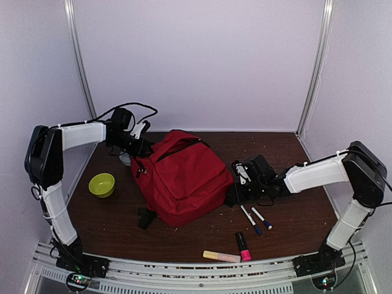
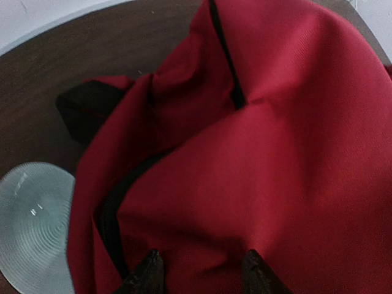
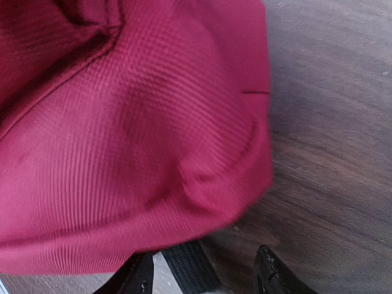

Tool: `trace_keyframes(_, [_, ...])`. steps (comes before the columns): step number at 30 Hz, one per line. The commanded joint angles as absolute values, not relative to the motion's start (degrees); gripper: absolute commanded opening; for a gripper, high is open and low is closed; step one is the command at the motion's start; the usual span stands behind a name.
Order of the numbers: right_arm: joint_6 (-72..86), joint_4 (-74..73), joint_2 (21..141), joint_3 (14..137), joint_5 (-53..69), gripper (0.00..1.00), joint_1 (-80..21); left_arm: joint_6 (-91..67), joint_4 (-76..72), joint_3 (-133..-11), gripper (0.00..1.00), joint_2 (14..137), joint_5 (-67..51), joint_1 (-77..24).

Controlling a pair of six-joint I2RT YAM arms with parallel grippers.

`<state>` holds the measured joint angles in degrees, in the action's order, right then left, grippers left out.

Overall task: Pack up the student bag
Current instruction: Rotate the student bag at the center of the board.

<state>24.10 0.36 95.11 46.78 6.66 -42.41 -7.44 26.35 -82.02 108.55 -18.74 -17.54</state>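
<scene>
While the student bag (image 1: 184, 177) lies slumped at the centre of the table (image 1: 294, 208) in the top external view, the left gripper (image 1: 139, 146) sits against its upper edge at 10 o'clock and the right gripper (image 1: 236, 184) against its side at 3 o'clock. A green bowl (image 1: 101, 184) stands at 9 o'clock, two markers (image 1: 256, 219) lie at 4 o'clock, and two highlighters (image 1: 229, 252) lie at 5 o'clock, all outside the bag. In the left wrist view, both fingertips (image 2: 150, 275) stand partly apart at 6 o'clock over red fabric beside the black zipper (image 2: 116, 208). Whether they pinch cloth cannot be told. A ribbed clear disc (image 2: 33, 226) lies at 8 o'clock. In the right wrist view, the jaws stand apart and hold nothing, with a black strap (image 3: 187, 263) loose between them below the bag's corner. Judged step: positioning and opening the bag, with no item packed yet. The next move calls for a firm hold near the zipper, with the right arm steadying the soft body.
</scene>
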Motion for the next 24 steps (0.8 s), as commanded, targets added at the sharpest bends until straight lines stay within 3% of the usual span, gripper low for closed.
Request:
trace_keyframes(1, [26.0, 3.3, 99.0, 51.9, 10.4, 0.57, -41.1, -12.3, 16.1, -68.2, 0.46, 95.6, -20.2, -23.4])
trace_keyframes(6, [25.0, 4.5, 103.7, 60.3, 12.2, 0.57, -36.3, -19.5, 7.6, -55.9, 0.42, 90.4, -24.0, -30.7])
trace_keyframes(12, [26.2, 5.4, 114.9, 75.7, 16.5, 0.57, -33.4, -20.4, 3.6, -49.4, 0.41, 85.2, -26.1, -39.1])
trace_keyframes(17, [28.0, 1.6, 118.7, 87.8, 17.0, 0.56, -31.3, -15.9, 3.5, -53.6, 0.43, 85.2, -30.3, -47.9])
trace_keyframes(24, [23.1, -0.7, 108.4, 83.8, 12.6, 0.57, -27.5, -8.0, 12.6, -62.2, 0.55, 84.6, -28.3, -46.8])
